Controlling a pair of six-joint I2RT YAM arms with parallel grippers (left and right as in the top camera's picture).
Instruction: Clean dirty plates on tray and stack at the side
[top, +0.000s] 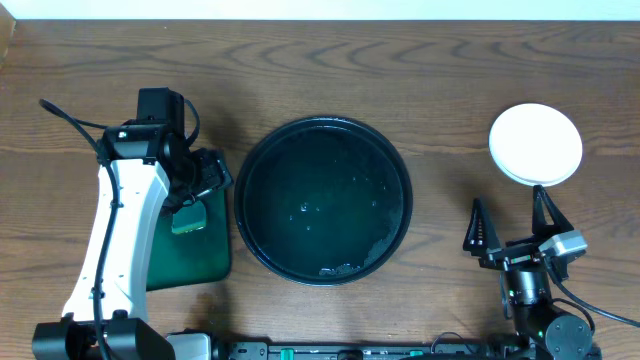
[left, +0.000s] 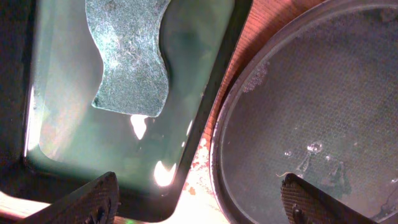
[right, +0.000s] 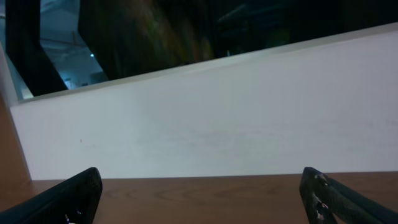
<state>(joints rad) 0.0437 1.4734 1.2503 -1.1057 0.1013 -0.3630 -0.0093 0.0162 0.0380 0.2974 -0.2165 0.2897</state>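
The large round black tray (top: 250, 215) sits mid-table and holds only water drops and wet smears; its rim also shows in the left wrist view (left: 224, 143). A white plate (top: 535, 145) lies on the table at the far right. No mint-green plate shows separately, and I cannot tell whether others lie under the white one. My left gripper (top: 203, 183) is open and empty, and it hovers over the gap between the black tray and a green tray (left: 199, 202). My right gripper (top: 515, 222) is open and empty just in front of the white plate. In the right wrist view (right: 199, 196) it faces bare table and a wall.
A smaller rectangular dark green tray (top: 195, 262) lies left of the black tray, also in the left wrist view (left: 56, 124). It holds a green sponge (left: 127, 56) (top: 188, 221), seen from overhead under the left arm. A white wall runs along the table's far edge.
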